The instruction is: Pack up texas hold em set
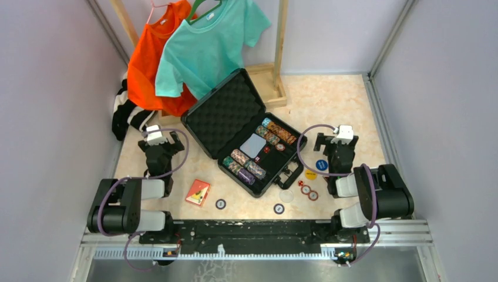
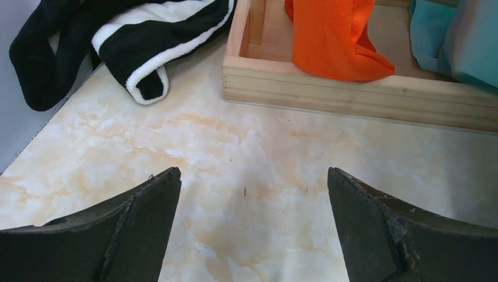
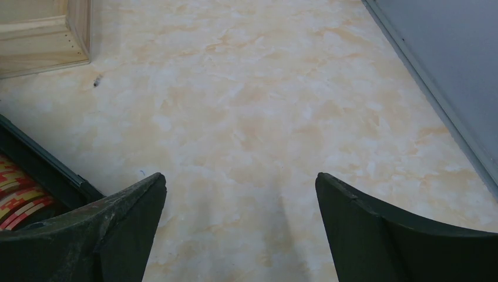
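Case [image 1: 226,120]: open, bench centre | rigid, likely heavy with chips [image 1: 246,164]; grip handle [image 1: 292,172] at 5 o'clock | card box [image 1: 198,192] at 7 o'clock: light, pinch edges | left fingers [image 2: 129,235], right fingers [image 3: 376,235]: apart, empty

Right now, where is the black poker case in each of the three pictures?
Top external: the black case lies open in the middle of the table.
Left wrist: not in it.
Right wrist: only a corner of it, lower left, with chips inside.
Shared landmark: the wooden rack base, upper right for the left wrist, upper left for the right wrist.
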You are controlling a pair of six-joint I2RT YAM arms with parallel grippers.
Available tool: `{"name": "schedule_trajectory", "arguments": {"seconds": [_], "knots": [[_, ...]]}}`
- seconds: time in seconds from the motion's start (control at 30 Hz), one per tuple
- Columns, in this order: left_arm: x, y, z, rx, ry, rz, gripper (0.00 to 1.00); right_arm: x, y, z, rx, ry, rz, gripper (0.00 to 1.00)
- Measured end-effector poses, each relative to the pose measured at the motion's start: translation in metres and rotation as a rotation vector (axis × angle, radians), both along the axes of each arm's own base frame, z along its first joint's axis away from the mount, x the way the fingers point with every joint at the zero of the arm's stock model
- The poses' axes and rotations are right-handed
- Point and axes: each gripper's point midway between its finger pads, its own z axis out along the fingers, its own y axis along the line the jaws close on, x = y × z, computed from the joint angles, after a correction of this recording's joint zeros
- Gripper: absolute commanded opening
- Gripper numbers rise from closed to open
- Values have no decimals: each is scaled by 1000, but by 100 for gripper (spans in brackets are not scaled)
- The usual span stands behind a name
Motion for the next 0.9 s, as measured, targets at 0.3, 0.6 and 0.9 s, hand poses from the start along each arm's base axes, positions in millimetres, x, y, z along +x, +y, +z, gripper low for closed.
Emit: {"name": "schedule_trajectory", "arguments": {"seconds": [0.3, 0.6, 0.9], "knots": [[10, 3, -5, 0, 41, 24, 99, 0, 0, 0, 0, 0, 0, 99], [5, 4, -2, -8, 45, 29, 99, 5, 15, 17, 49, 59, 66, 99], [-16, 3, 47, -94, -100, 59, 99, 31, 96, 112, 209, 118, 179, 73]]}}
